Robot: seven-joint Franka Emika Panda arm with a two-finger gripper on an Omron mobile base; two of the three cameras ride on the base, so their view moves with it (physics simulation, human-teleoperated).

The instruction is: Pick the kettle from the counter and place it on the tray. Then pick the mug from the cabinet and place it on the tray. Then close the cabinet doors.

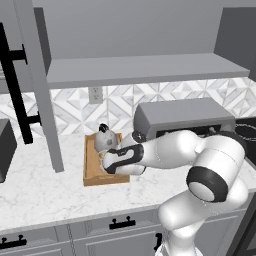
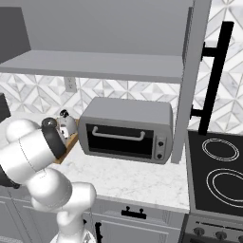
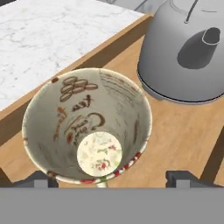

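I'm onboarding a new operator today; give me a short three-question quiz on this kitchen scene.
1. True or false: the kettle sits on the tray.
2. Where is the mug? A) on the cabinet shelf B) on the tray beside the kettle C) on the stove
3. Fill in: the cabinet doors are ____.

Key: 1 true. 2 B: the hand view shows the mug upright on the tray's wood, next to the kettle, with the claw open around it. 3 open: both base views show the shelf exposed.
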